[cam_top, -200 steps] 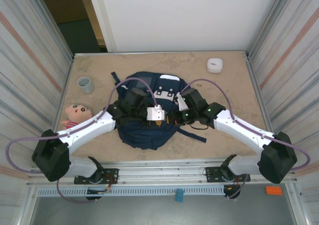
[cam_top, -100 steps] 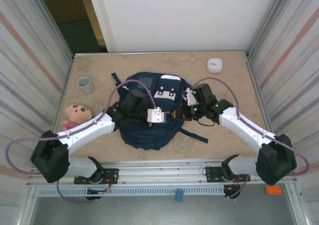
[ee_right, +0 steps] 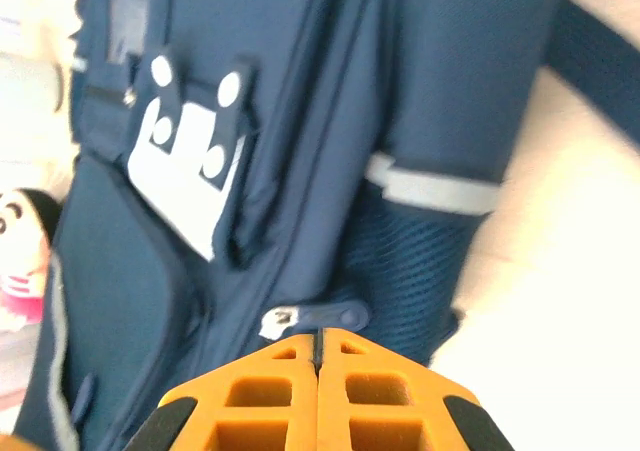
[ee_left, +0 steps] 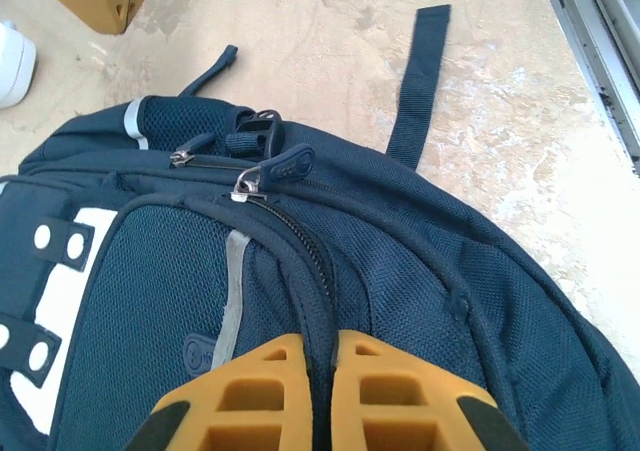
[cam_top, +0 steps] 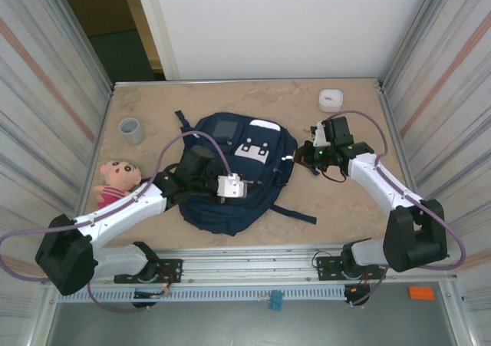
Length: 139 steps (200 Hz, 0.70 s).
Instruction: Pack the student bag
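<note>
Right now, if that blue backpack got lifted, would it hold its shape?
Probably not: the student bag lies slumped and creased, so it should sag. It looks flat, so likely light. Its loose strap would probably dangle.

Both arms reach forward and inward, left end effector and right end effector pinched closed

Centre of table taken up by student bag, with loose strap trailing off its near right. Free behind it up to the far edge, save for white box at far right. Left side narrowed by grey cup and doll, a gap between them. Wide bare stretch on the right, crossed by right arm. Near-left approach barred by left arm.
</note>
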Available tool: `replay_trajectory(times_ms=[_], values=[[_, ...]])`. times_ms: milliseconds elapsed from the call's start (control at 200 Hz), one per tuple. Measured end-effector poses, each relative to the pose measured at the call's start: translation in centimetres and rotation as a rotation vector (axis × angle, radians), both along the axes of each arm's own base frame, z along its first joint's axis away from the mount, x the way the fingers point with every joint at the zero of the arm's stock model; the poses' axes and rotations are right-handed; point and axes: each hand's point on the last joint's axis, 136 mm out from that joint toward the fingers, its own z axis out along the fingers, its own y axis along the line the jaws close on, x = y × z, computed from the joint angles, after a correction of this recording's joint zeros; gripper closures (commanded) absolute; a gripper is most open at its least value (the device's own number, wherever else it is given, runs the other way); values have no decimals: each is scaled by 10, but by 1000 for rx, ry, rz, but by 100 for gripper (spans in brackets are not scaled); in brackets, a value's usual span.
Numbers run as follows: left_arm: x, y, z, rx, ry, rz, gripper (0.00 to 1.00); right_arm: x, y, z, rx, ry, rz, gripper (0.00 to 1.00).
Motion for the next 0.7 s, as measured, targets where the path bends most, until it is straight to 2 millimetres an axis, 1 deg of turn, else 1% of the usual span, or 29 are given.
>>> replay_trajectory(times_ms=[10,65,100,135,195,236,271,316,346,381,436,491,571,616,661,697], values=[[0,0,0,-1,4,3,98,0,0,0,-1,0,1,100],[1,0,0,-11,14,18,83,-2,4,-1,0,1,15,100],[2,-1,0,-23,22,34,76,-4,8,0,4,0,28,99],[4,-1,-1,-35,35,56,70,-5,10,0,9,2,37,90],[6,-2,0,-61,70,103,56,-7,12,1,15,5,45,70],[8,-3,2,-82,89,129,44,-7,11,1,20,9,39,63],[10,-5,5,-102,109,156,38,-6,10,1,27,14,33,53],[14,-5,9,-130,143,205,32,-7,9,2,33,19,28,43],[16,-5,12,-147,158,237,31,-7,8,2,38,28,19,37],[21,-3,17,-170,178,285,29,-8,8,2,43,36,10,34],[29,2,24,-204,209,365,27,-9,8,2,53,51,-6,33],[44,14,36,-242,249,478,27,-12,9,-1,59,69,-17,33],[75,38,57,-308,292,657,28,-18,13,-7,66,102,-30,34],[93,56,67,-349,308,760,28,-21,17,-10,68,121,-30,34],[106,72,70,-374,318,844,28,-23,24,-12,70,133,-24,34],[113,85,67,-380,328,910,28,-24,29,-16,68,141,-13,34]])
